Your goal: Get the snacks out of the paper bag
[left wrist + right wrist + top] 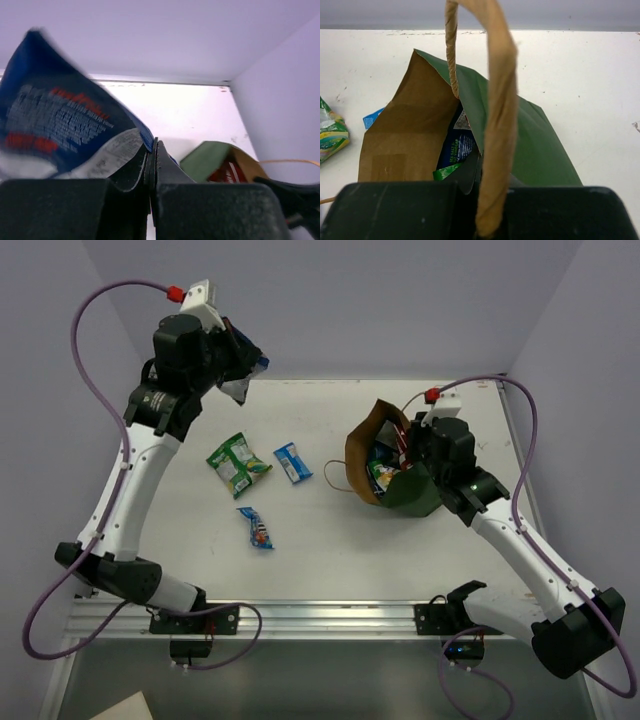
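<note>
Top external view first: the left gripper (240, 375) hangs high over the far-left corner of the white counter (180, 560), and its jaws are clenched on a blue crinkly foil packet (243, 388). The left wrist camera confirms it, with the two black jaws pressed tight together on the packet's lower edge, so the packet (60, 120) fans up and out to the left. By my read, that's a snack lifted clear and waiting for a drop spot.

Over on the right, the dark green paper bag (405, 490) leans with its brown kraft mouth opened up and to the left. The right gripper (408, 452) sits at the bag's rim. From the right wrist camera, the tan twisted-paper loop handle (496, 110) runs straight down into the jaws, which look clamped on it. That hold seems meant to keep the mouth propped open and steady for the other arm to reach in.

Three snacks lie loose on the counter, well left of the bag: a green-and-yellow foil packet (238, 462), a blue-white bar (292, 461) just beside it, and a small blue packet (256, 527) nearer the arms.

More are waiting inside. A dark blue packet (456, 147) stands against the lining with a green edge (445, 171) below it. I'd call the task roughly halfway done.
</note>
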Robot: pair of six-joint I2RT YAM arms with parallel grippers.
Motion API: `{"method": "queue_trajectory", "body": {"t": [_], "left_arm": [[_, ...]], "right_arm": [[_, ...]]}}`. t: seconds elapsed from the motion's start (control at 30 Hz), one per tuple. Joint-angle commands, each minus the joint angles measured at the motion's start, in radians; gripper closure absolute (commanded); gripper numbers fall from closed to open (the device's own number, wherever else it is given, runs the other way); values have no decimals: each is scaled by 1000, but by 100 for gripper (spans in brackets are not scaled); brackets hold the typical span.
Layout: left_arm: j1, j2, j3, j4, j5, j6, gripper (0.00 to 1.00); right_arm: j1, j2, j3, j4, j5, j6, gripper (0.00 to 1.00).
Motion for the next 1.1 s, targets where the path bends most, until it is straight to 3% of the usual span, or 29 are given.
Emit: {"method": "queue_trajectory", "body": {"t": [0.0, 0.23, 0.4, 0.5, 0.57, 0.6, 0.63, 0.7, 0.77, 0.93, 1.07], "left_arm": [[51, 124, -68, 89, 42, 76, 100], [96, 378, -128, 450, 179, 20, 100], [107, 429, -347, 709, 214, -37, 100], [110, 444, -436, 734, 219, -52, 53], [110, 435, -453, 711, 235, -52, 39], [108, 395, -462, 704, 246, -51, 24], [107, 363, -491, 698, 246, -51, 15], [95, 256, -504, 665, 243, -45, 2], [76, 187, -489, 576, 242, -20, 1], [-129, 13, -415, 338, 165, 15, 4], [-296, -6, -409, 299, 157, -110, 8]], "right_arm": [[-9, 6, -11, -59, -16, 9, 100], [-9, 15, 7, -61, -68, -18, 100], [-9, 27, 3, -61, -91, -20, 100], [-9, 27, -2, -63, -105, -12, 100], [-9, 26, 0, -66, -111, -11, 100], [-9, 24, 3, -67, -113, -11, 100], [-9, 21, 6, -72, -114, -14, 100], [-9, 15, 12, -78, -113, -17, 100], [-10, 7, 15, -78, -119, -29, 100], [-9, -16, 18, -67, -136, -55, 100], [-9, -31, 13, -44, -136, -73, 100]]}}
